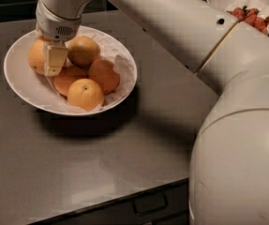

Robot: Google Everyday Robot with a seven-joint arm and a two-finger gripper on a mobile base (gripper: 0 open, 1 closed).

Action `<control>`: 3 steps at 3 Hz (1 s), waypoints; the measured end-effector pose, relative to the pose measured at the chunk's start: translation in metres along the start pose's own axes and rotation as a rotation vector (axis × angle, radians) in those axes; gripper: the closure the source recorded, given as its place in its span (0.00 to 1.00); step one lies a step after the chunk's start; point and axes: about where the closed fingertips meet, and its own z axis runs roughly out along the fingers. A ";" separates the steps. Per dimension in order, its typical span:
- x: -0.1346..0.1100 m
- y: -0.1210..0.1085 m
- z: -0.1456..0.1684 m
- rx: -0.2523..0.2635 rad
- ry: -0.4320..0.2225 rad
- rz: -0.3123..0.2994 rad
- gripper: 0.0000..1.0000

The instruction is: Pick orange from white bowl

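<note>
The white bowl (pixel 21 86), wide and shallow with crinkled paper lining, sits at the left of the dark table and holds several oranges. The orange (pixel 34 56), the largest and pale yellow-orange, lies at the bowl's left side. My gripper (pixel 52 60) reaches down at a slant into the bowl. It is pressed against the orange's right side, between it and a yellowish orange (pixel 85 50), and it hides part of the orange. Two deep-orange ones (pixel 105 75) lie in the middle, with another orange (pixel 85 93) at the front.
My large white arm (pixel 171 22) crosses from the upper middle to the bulky body at the right (pixel 239 163). White bowls of red strawberries (pixel 253 13) stand at the far right corner. The table's front edge with a drawer handle (pixel 149 204) runs along the bottom.
</note>
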 end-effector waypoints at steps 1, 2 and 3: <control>-0.010 -0.002 -0.026 0.061 -0.002 -0.029 1.00; -0.022 -0.003 -0.053 0.129 -0.021 -0.064 1.00; -0.047 -0.003 -0.097 0.220 -0.038 -0.123 1.00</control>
